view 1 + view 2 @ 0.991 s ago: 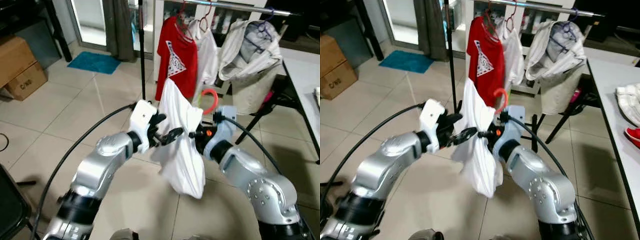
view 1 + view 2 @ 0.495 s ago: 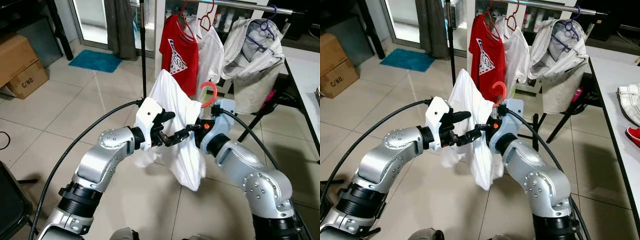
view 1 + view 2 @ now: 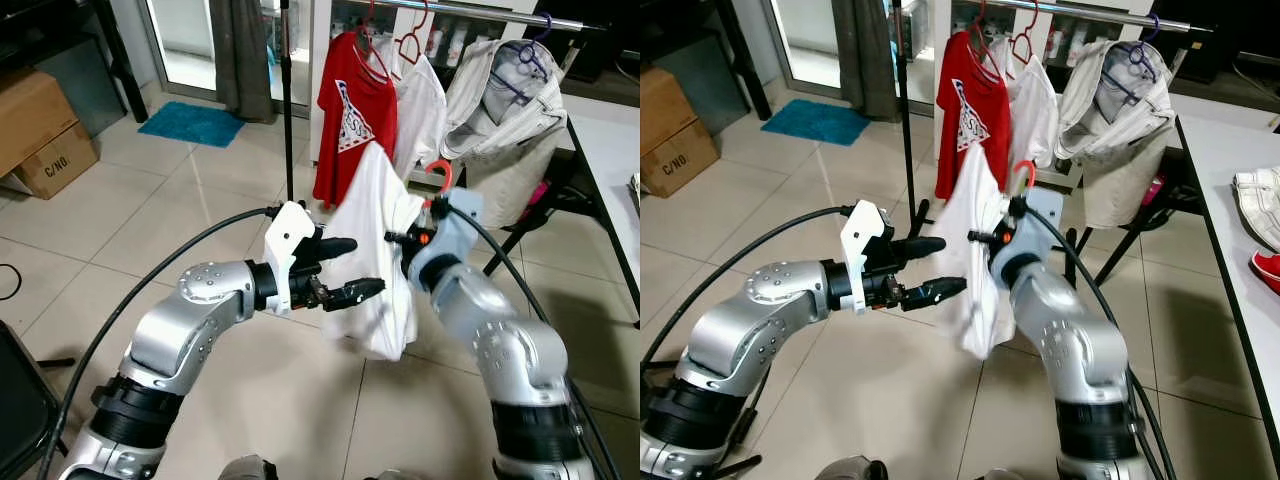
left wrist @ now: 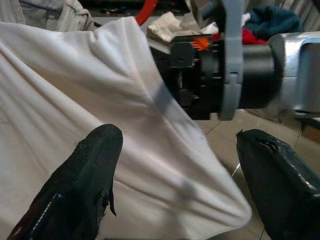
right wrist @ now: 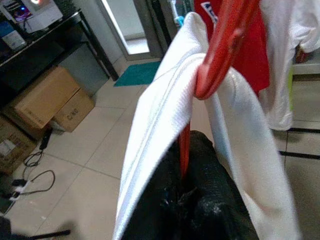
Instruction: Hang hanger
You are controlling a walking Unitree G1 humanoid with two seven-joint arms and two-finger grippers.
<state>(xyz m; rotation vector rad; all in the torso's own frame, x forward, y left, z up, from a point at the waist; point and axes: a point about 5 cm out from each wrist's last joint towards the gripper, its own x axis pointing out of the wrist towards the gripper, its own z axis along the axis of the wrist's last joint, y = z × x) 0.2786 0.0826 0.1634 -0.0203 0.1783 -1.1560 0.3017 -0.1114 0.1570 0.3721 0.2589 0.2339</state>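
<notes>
A: What is the right gripper (image 5: 187,200) doing?

B: Its two black fingers are pinching shut on the red hanger (image 5: 220,55), gripping the plastic where it is disappearing into the collar of a white T-shirt (image 3: 375,250). The shirt is draping over the hanger and hanging down in loose folds, its hem dangling above the tiled floor (image 3: 150,220).

A: And the hanger itself?

B: Its curved hook (image 3: 440,175) is poking up just above the gripper, in front of the clothes rail (image 3: 480,12) and below it, not touching.

A: The left gripper (image 3: 345,270)?

B: Its fingers are spreading wide apart, gripping nothing, just beside the shirt's fabric.

A: What is hanging behind?

B: A red T-shirt (image 3: 350,110), a white shirt (image 3: 420,100) and a pale jacket (image 3: 500,90) are hanging on the rail.
</notes>
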